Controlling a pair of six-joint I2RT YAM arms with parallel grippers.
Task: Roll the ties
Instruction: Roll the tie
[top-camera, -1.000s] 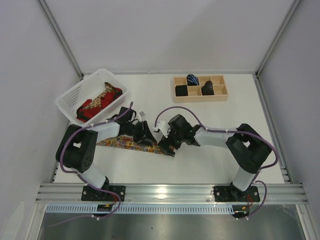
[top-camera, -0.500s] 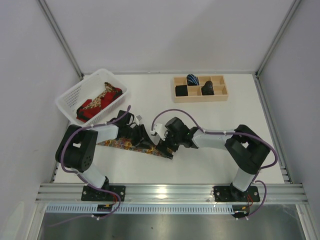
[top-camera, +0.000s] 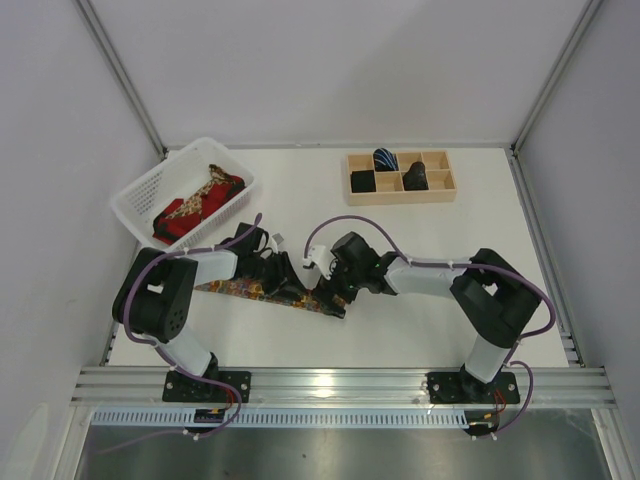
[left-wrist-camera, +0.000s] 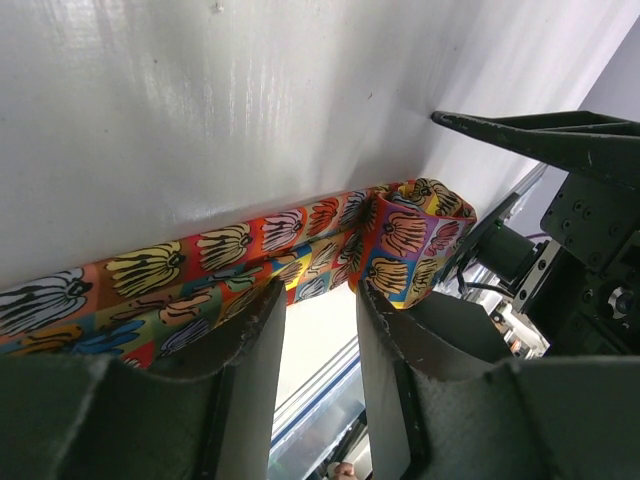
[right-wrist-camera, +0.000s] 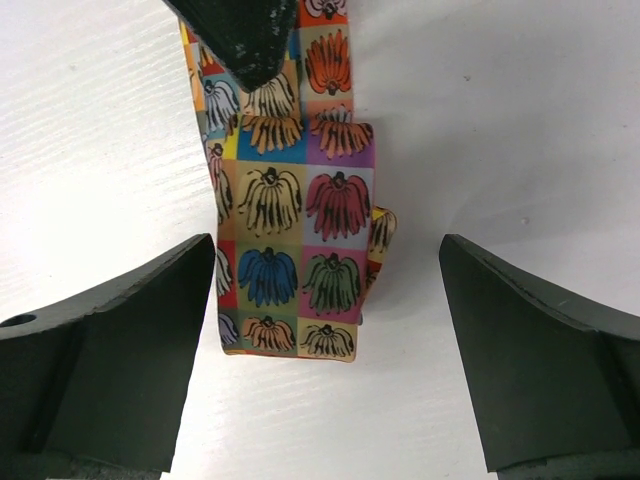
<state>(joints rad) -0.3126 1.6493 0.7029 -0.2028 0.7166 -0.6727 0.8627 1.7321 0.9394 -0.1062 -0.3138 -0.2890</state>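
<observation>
The multicoloured floral tie (top-camera: 240, 288) lies flat on the white table, its right end curled into a small roll (right-wrist-camera: 290, 270). The roll also shows in the left wrist view (left-wrist-camera: 410, 240). My left gripper (top-camera: 288, 280) is low over the tie just left of the roll. It is narrowly open (left-wrist-camera: 318, 300), with nothing between its fingers. My right gripper (top-camera: 328, 288) is wide open (right-wrist-camera: 335, 340) and straddles the rolled end without touching it. The left fingertip (right-wrist-camera: 250, 40) rests on the tie at the top of the right wrist view.
A white basket (top-camera: 135, 195) at the back left holds red and gold paisley ties (top-camera: 200, 200). A wooden compartment box (top-camera: 440, 190) at the back holds rolled black ties (top-camera: 362, 181) and a blue-striped one (top-camera: 385, 158). Purple cables loop over both arms.
Both grippers have shifted a little toward the front of the table. The right gripper is still wide open around the rolled end.
</observation>
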